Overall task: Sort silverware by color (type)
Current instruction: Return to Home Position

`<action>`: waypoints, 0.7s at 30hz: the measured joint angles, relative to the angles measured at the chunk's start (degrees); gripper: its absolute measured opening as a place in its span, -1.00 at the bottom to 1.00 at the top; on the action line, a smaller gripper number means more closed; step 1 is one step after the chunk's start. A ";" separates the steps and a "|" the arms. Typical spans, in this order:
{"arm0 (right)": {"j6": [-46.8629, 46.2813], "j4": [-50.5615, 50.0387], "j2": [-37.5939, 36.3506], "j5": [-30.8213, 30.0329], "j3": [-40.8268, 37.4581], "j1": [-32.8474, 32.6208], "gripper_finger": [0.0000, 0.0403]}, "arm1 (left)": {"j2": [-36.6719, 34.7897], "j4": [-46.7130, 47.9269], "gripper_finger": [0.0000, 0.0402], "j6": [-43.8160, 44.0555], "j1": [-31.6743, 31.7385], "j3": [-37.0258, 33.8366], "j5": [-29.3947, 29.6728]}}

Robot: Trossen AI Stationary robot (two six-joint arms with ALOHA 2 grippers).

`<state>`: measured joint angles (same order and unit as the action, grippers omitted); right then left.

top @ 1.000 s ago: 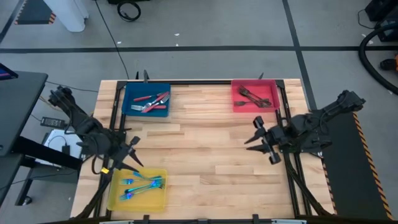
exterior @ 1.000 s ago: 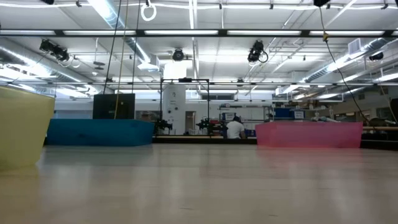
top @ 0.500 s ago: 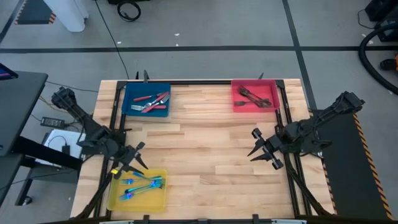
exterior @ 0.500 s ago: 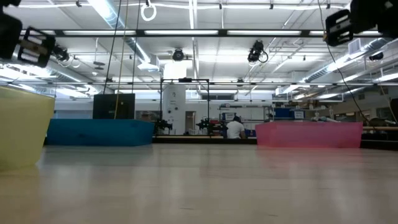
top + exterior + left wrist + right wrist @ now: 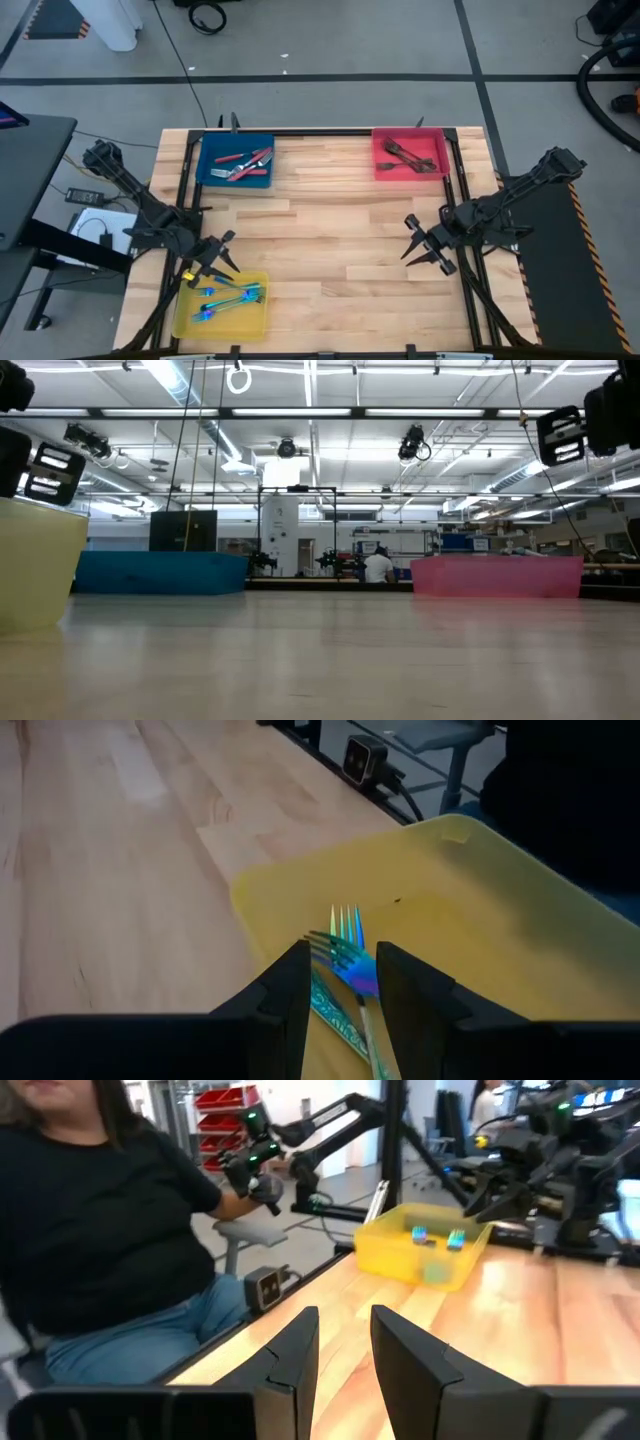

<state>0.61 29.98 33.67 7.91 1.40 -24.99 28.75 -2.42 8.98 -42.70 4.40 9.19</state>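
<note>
The silverware lies sorted in three trays. Red-handled pieces (image 5: 245, 163) are in the blue tray (image 5: 208, 150) at the far left. Dark grey pieces (image 5: 408, 155) are in the red tray (image 5: 382, 168) at the far right. Shiny blue-cyan pieces (image 5: 228, 298) are in the yellow tray (image 5: 190, 318) at the near left. My left gripper (image 5: 228, 254) hangs open over the yellow tray's far rim, with a blue-cyan fork (image 5: 348, 945) showing past its fingers (image 5: 340, 982). My right gripper (image 5: 406, 238) hangs open over bare table at the right, holding nothing.
A black frame (image 5: 330, 131) runs round the wooden table top (image 5: 330, 240). The middle of the table between the trays is bare wood. A seated person (image 5: 100, 1230) shows beyond the table's near-left side in the right wrist view.
Both arms have sunk toward the table and come into the low view from above. My left gripper has drawn toward the yellow tray's far rim. My right gripper has dropped in place and tipped up toward level. The silverware and trays have kept still.
</note>
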 joint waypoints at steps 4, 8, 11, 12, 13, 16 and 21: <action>0.02 -0.85 0.06 1.36 -1.07 0.00 -0.49 | 0.02 -4.08 -0.42 -0.64 0.11 -2.62 0.02; 0.62 -1.58 0.04 1.40 -1.06 -0.01 -0.49 | 0.07 -5.76 -0.42 -0.63 0.15 -3.93 0.36; 0.09 -3.15 0.07 1.21 -1.06 0.00 -0.49 | 0.07 -5.81 -0.42 0.02 0.15 -3.93 1.84; -1.19 -3.46 0.07 0.93 -1.07 0.00 -0.49 | 0.07 -5.87 -0.42 1.47 0.15 -3.93 2.34; -2.60 -3.44 0.07 0.90 -1.06 -0.01 -0.49 | 0.07 -5.86 -0.42 3.06 0.15 -3.93 2.59; -6.98 -3.44 0.07 0.88 -1.07 0.00 -0.49 | 0.09 -5.76 -0.42 5.76 0.15 -3.93 2.64; -9.93 -3.33 0.07 0.88 -1.04 0.00 -0.49 | 0.09 -5.89 -0.42 9.87 0.09 -3.93 2.63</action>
<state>-9.32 26.65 33.74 8.80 0.36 -24.99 28.84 -8.32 18.85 -42.61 0.47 11.82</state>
